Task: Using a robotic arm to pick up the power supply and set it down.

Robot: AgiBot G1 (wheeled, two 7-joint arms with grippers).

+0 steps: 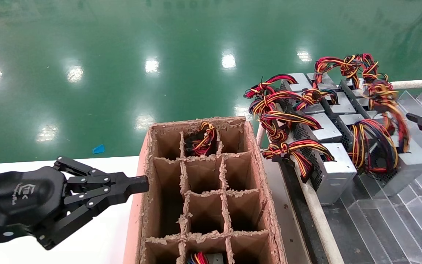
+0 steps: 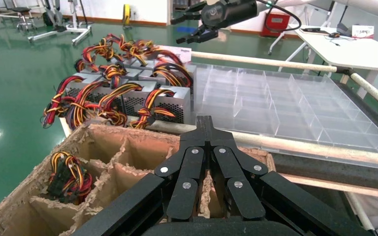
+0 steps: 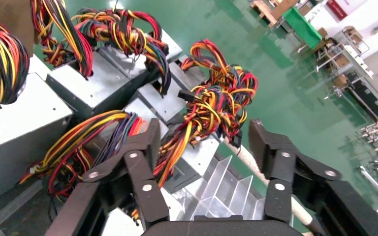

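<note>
Silver-grey power supply (image 3: 19,123) sits among its twins on the rack, ungrasped — the right pincer (image 3: 204,142) hovers spread above tangled wires (image 3: 197,118), which could snag its fingers; left pincer (image 1: 141,184) rests closed by the cardboard crate (image 1: 255,172).

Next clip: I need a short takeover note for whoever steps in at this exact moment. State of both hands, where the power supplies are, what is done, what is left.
Right hand: open, empty, hovering over the cluster of power supplies on the rack to the robot's right, above a wire bundle; touching nothing.
Left hand: shut, empty, idle at the left edge of the cardboard divider box.
Box: one unit's wires show in a far cell, another in a near cell; the middle cells look empty.
Done: power supply gripped, set down on the rack and just released.
Left: draw the right hand back from the power supply.
</note>
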